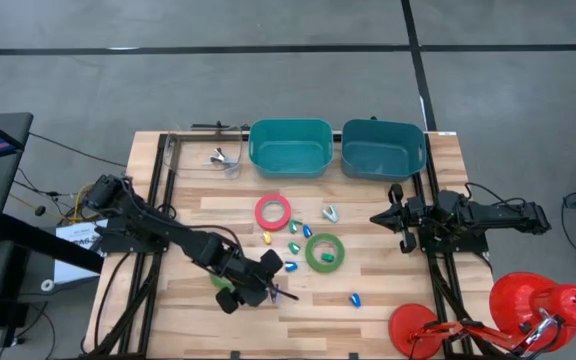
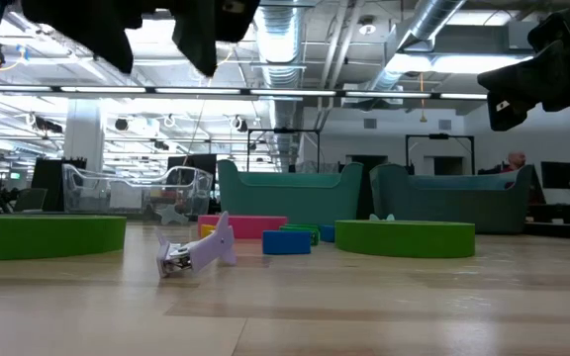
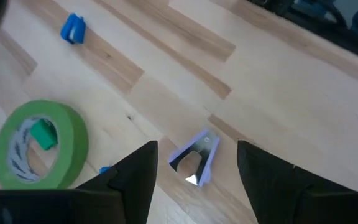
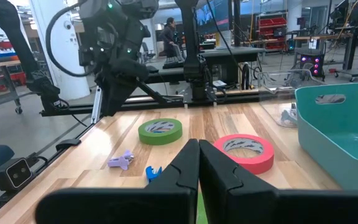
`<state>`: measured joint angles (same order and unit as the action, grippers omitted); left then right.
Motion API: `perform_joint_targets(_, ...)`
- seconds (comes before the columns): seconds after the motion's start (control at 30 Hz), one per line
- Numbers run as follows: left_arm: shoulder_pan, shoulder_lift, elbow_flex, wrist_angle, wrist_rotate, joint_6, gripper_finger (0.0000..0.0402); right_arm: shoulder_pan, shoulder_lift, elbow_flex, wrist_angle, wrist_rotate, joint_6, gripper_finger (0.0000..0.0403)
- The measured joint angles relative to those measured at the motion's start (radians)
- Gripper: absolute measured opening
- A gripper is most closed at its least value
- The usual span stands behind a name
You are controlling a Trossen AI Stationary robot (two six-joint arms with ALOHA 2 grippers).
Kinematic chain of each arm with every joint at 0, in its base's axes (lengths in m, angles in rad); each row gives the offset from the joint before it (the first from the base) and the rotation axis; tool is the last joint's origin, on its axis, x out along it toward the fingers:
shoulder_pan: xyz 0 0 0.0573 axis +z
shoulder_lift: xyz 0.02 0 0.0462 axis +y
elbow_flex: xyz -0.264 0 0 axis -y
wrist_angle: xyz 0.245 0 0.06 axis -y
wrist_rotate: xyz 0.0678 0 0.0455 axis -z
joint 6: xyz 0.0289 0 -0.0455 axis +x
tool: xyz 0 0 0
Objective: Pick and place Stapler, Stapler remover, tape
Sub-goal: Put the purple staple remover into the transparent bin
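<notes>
One lilac staple remover (image 3: 195, 158) near the worktop's front edge sits below the left end effector (image 3: 194, 171), fingers parted, ungrasped; next move likely descent and closing; right end effector (image 4: 199, 163) clenched, idle.

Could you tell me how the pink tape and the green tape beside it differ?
The pink tape is pink-red and its open centre is empty; the green tape is green and has a small green piece lying inside its ring. The pink one sits nearer the teal bins, the green one nearer the table's middle. Both are flat rolls lying on the wood, untouched.
</notes>
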<state>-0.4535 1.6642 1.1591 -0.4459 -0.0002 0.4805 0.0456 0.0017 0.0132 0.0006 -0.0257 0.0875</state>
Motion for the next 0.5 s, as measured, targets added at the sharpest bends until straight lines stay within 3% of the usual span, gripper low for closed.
perform_joint_targets(0.5,0.002,0.086,-0.059,0.008,0.0,0.0,0.0209,0.0,0.0,0.0,0.0,0.0,0.0,0.0)
